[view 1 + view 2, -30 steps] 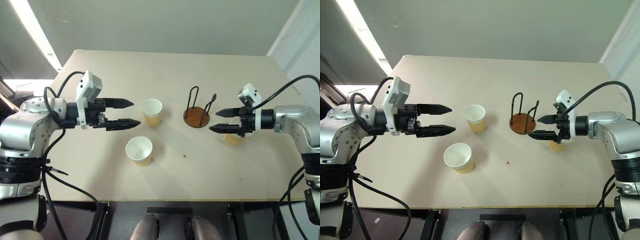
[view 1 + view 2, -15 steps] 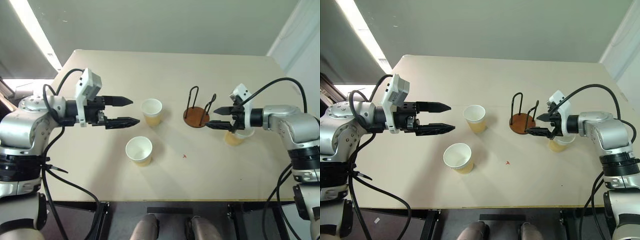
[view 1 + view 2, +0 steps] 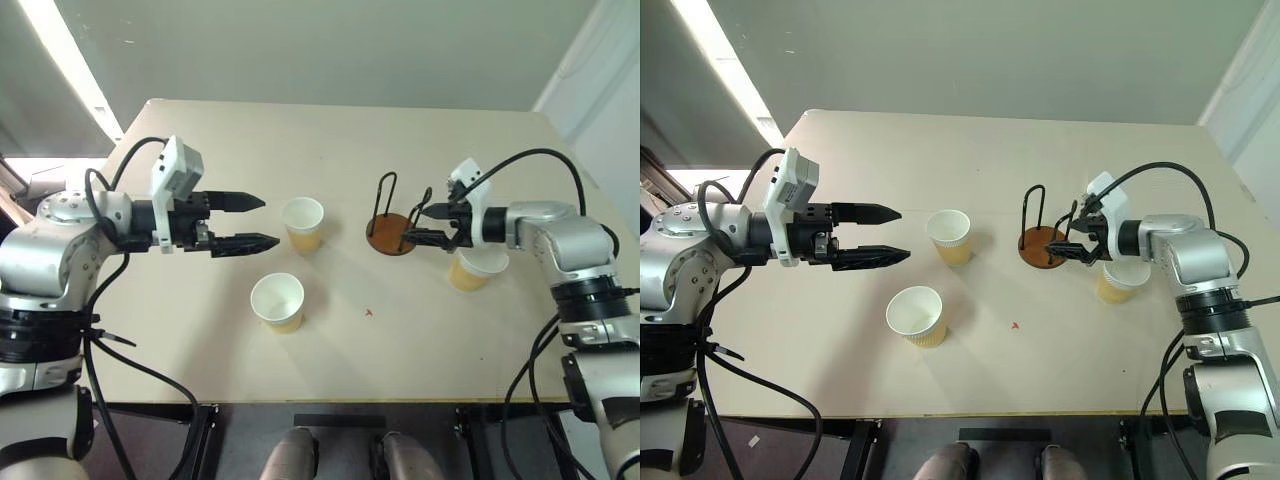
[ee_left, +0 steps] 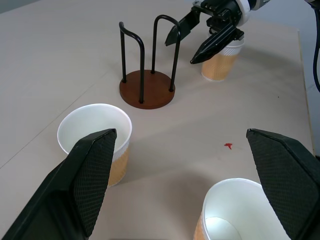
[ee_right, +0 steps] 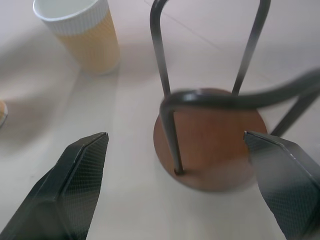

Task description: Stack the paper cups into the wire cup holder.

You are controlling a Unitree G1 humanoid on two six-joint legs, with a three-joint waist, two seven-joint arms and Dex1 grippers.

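Beige table point(image 3: 330, 360) is carrying 3 paper cups point(image 3: 303, 223) point(image 3: 279, 301) point(image 3: 470, 270), upright & apart, w/ wire cup holder point(image 3: 393, 234) sitting between.

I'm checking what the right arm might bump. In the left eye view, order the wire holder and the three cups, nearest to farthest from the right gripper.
From the right gripper:
1. wire cup holder, at the fingertips.
2. cup under the right arm.
3. far-side cup, beyond the holder.
4. near-edge cup, toward the left.

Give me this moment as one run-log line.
left gripper: open, empty | right gripper: open, empty, at wire cup holder | paper cups: three upright on table | holder: no cups
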